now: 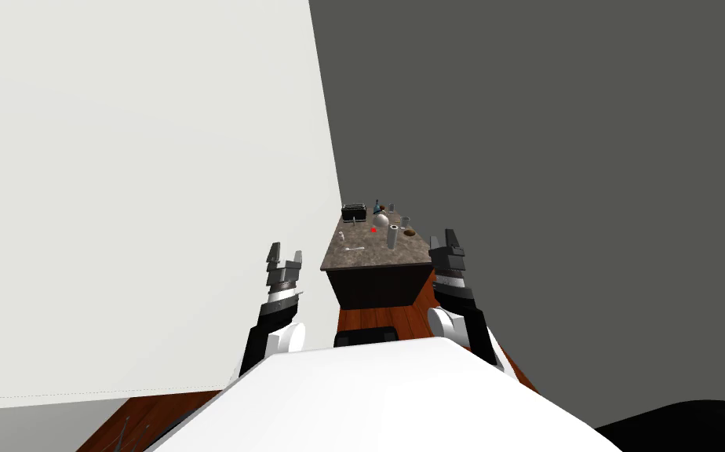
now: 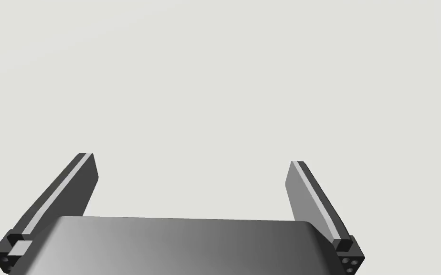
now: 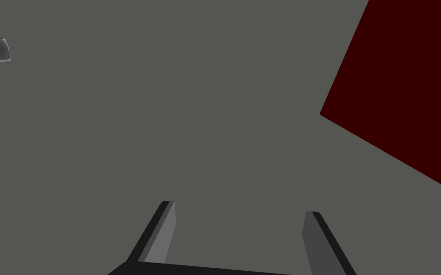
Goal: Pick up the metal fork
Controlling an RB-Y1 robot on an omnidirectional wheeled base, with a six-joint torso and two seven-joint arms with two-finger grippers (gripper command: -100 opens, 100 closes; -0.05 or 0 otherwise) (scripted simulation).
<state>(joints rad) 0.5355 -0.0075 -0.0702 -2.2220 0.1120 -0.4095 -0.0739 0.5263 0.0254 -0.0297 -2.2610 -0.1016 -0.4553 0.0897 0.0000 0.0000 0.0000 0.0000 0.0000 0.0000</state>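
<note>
- Fork candidate: a pale, slim utensil [image 1: 354,249] is seen lying flat on the stone-patterned counter [image 1: 388,257], in the 7 o'clock part of its top, near the front edge. It is too small for tines to be made out, so the identification is a judgement.
- Other items are grouped further back on the top: a black box [image 1: 354,212] at 12 o'clock of the utensil, an upright grey cylinder [image 1: 392,235] at its 2 o'clock, and a brown bowl [image 1: 409,232] just past that.
- Left gripper [image 1: 284,259] is raised at 9 o'clock of the utensil, fingers spread wide, nothing between them.
- Right gripper [image 1: 447,239] is raised at 3 o'clock of the utensil, beside the counter's near right corner. Its fingers are likewise spread and empty.
- Step in hand is judged to be the approach: the counter appears well apart from both grippers, and nothing is reached yet.
- Base is best brought closer and squared to the front edge, with the utensil kept at 12 o'clock.
- Left arm is judged the better placed, being on the utensil's side.
- Descent is best made from above, blades set across the handle's narrow width and lowered until the top is touched, since a flat thin piece offers little to pinch.
- Cylinder should be given room during the reach.
</note>
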